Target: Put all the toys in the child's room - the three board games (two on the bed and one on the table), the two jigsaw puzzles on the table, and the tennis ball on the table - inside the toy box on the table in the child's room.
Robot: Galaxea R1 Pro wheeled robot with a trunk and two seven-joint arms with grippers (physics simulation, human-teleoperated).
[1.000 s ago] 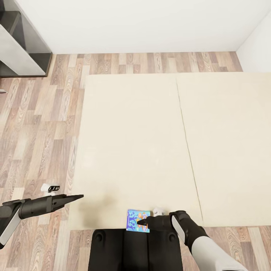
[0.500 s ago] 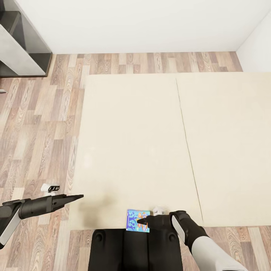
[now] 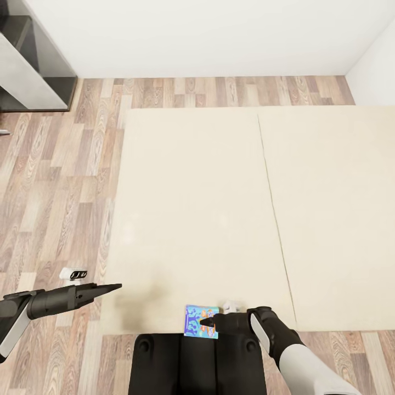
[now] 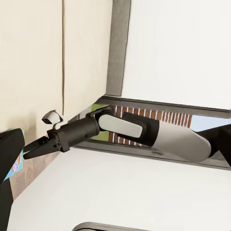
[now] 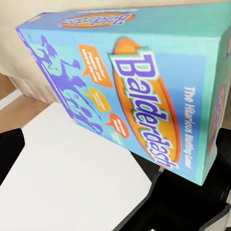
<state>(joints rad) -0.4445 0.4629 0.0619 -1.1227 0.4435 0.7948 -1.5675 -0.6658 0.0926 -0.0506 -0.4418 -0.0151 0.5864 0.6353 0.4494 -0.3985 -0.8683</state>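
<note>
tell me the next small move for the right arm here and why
Probably keep hold of the blue board game and carry it toward the toy box. The right gripper looks shut on it in the air above the bed's near edge, the box fills the right wrist view, and the toy box isn't in sight, so carrying comes next.

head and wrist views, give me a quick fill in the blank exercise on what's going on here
1. The right gripper is at the ____ board game.
2. The game is held above the near edge of the ____.
3. The box's big lettering reads ____.
4. The left gripper hangs over the bed's edge holding ____.

Missing words: blue; bed; Balderdash; nothing
</note>
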